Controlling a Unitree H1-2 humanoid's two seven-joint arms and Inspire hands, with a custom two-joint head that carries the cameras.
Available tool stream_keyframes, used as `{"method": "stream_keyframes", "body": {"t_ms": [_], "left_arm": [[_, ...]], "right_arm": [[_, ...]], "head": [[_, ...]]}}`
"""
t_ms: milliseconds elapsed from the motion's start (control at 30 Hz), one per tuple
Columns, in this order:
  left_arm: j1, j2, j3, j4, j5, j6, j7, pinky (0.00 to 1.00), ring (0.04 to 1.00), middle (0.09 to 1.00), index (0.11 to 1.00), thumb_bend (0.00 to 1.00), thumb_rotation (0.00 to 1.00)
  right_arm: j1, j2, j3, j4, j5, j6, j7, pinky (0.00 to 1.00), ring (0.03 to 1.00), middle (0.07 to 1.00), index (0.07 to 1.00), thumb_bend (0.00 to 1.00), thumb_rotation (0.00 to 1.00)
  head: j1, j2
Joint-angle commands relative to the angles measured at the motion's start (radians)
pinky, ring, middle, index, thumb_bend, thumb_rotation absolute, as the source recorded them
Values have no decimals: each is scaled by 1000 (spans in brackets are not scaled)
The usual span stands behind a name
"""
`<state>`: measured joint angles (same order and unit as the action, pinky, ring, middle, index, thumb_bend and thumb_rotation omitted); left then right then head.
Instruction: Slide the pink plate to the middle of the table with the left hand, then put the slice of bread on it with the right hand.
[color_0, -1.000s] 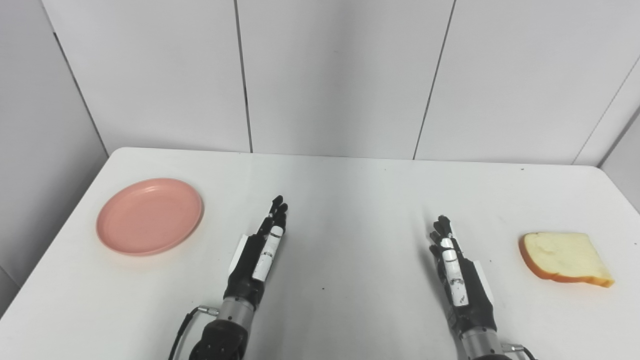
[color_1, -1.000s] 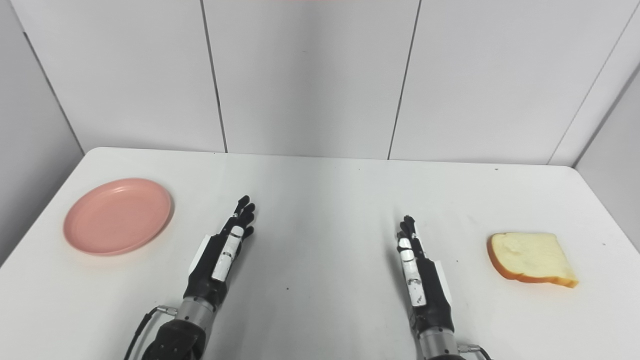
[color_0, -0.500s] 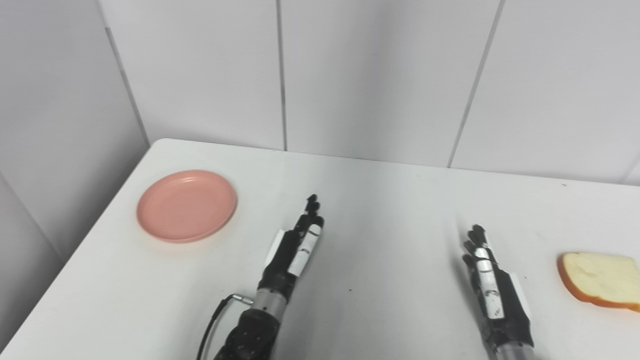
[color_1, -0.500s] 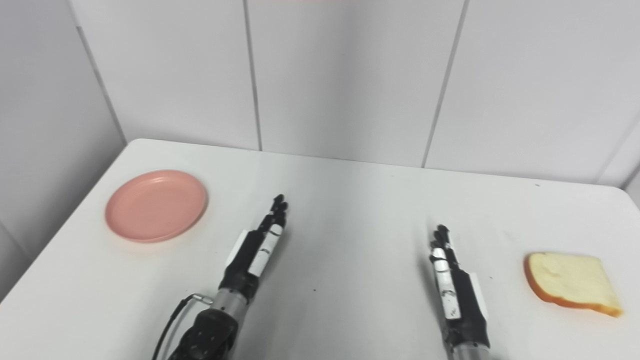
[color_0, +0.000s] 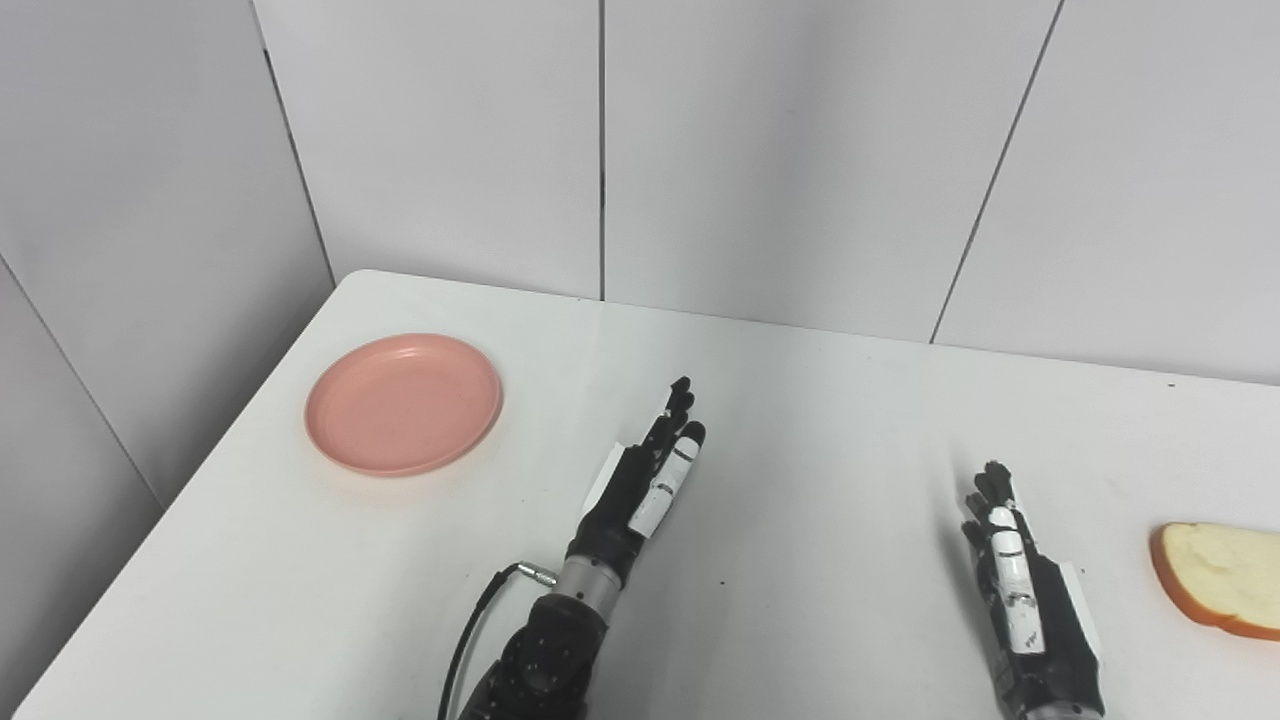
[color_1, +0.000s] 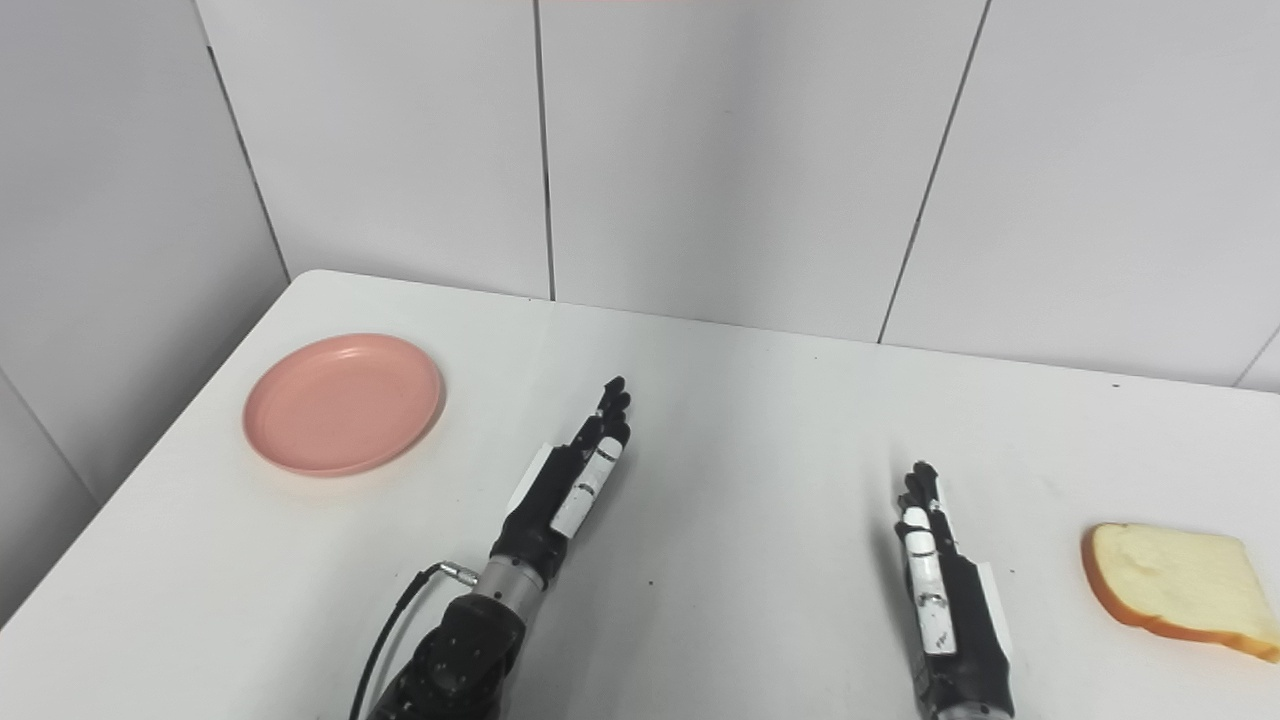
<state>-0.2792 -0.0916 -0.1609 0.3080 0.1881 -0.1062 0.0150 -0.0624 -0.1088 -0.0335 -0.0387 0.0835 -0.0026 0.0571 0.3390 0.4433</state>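
The plate (color_0: 403, 403) is plain salmon pink on the white table (color_0: 800, 420). The slice of bread (color_1: 1180, 590) is pale cream with an orange-brown crust. The left hand (color_0: 648, 480) and right hand (color_1: 940, 600) are black with white panels. Behind the table, the wall (color_0: 780, 150) is light grey with dark seams.

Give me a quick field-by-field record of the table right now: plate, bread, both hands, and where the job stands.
plate: round pink plastic plate, far left of the white table, nothing on it
bread: white slice of bread with tan crust, flat on the table at the right edge
left hand: black-and-white left hand, open, fingers extended, apart from the plate, to its right
right hand: black-and-white right hand, open, left of the bread, not touching it
progress: plate not yet slid to the middle; bread not yet picked up
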Motion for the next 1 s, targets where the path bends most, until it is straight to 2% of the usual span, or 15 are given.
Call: {"method": "stream_keyframes", "body": {"t_ms": [0, 233, 367, 433, 600, 667, 733, 800, 867, 967], "left_arm": [[58, -4, -4, 56, -10, 0, 0, 1000, 1000, 1000, 1000, 553, 1000], [58, -9, 1, 34, -32, 23, -15, 1000, 1000, 1000, 1000, 566, 1000], [58, -19, 26, -16, -106, 72, -56, 1000, 1000, 1000, 1000, 619, 1000], [56, -17, 30, -36, -145, 68, -82, 1000, 1000, 1000, 1000, 614, 1000], [49, -18, 42, -87, -204, 52, -97, 1000, 1000, 1000, 1000, 557, 1000], [50, -11, 35, -114, -186, 35, -90, 1000, 1000, 1000, 1000, 543, 1000], [53, -8, 37, -140, -184, 23, -86, 1000, 1000, 1000, 1000, 580, 1000], [53, -7, 42, -154, -192, 18, -87, 1000, 1000, 1000, 1000, 573, 1000], [52, -10, 49, -188, -201, 33, -84, 1000, 1000, 998, 998, 576, 1000], [54, -1, 52, -290, -181, 101, -78, 1000, 994, 992, 991, 593, 1000]], "right_arm": [[-3, 3, -9, -25, 16, 10, 4, 1000, 1000, 1000, 1000, 90, 1000], [-5, 13, -3, -39, 10, 18, -2, 1000, 1000, 1000, 1000, 49, 1000], [-8, 10, -4, -43, 15, 35, 5, 1000, 1000, 1000, 1000, 48, 1000], [-8, 11, -2, -41, 8, 28, 3, 1000, 1000, 1000, 1000, 47, 1000], [-7, 12, 2, -43, -10, 17, -2, 1000, 1000, 1000, 1000, 37, 1000], [-6, 17, 0, -57, -3, 45, -4, 1000, 1000, 1000, 1000, 47, 1000], [-10, 19, -1, -47, 16, 35, 9, 1000, 1000, 1000, 1000, 35, 1000], [-13, 17, 1, -39, 18, 23, 14, 1000, 1000, 1000, 1000, 27, 1000], [-11, 13, 4, -40, 7, 18, 12, 1000, 1000, 1000, 1000, 26, 1000], [-8, 20, 2, -46, 2, 25, -1, 1000, 1000, 1000, 1000, 34, 1000]], "head": [[0, 1], [3, 0], [2, -1], [2, -1], [1, 0], [1, 0], [1, 0], [2, -1], [3, -2], [4, -3]]}}
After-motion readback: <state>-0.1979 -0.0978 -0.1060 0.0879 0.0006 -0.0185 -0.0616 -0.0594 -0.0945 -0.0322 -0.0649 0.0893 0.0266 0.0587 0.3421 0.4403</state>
